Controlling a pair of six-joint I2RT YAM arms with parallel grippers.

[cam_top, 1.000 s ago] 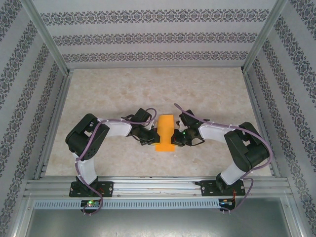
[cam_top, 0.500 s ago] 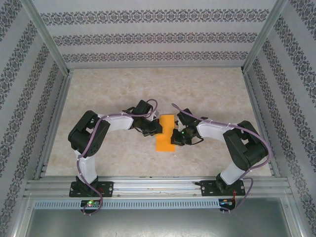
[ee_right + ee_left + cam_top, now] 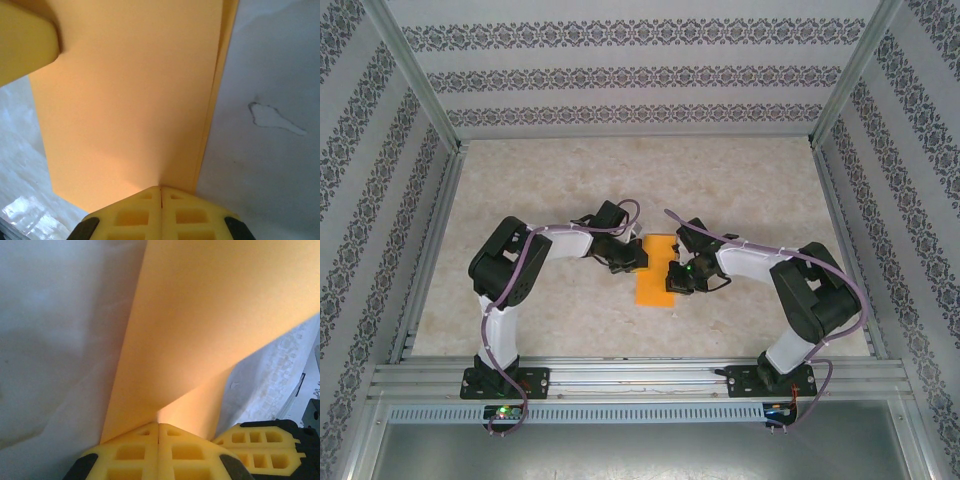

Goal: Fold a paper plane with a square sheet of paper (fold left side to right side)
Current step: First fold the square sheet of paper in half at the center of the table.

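Two patterned side walls (image 3: 370, 170) and a matching back wall (image 3: 640, 75) enclose a pale, marbled tabletop (image 3: 620, 180). From bases at the near edge, the left arm (image 3: 510, 275) and right arm (image 3: 805, 295) bend inward toward each other and meet near the middle of the tabletop. Between them is the square sheet of paper (image 3: 654, 288), plain bright orange. From above it reads as a narrow upright rectangle, doubled over on itself.

The left gripper (image 3: 634, 258) meets the sheet at its upper left edge, and the right gripper (image 3: 672, 277) meets its right edge a little lower. In the left wrist view the jaws of the left gripper (image 3: 158, 432) are pressed fully together on the paper (image 3: 210, 330), which rises away from them as a lifted flap. In the right wrist view the jaws of the right gripper (image 3: 160, 192) are likewise closed tight on the paper (image 3: 130, 100), whose layered edges show along its right side.
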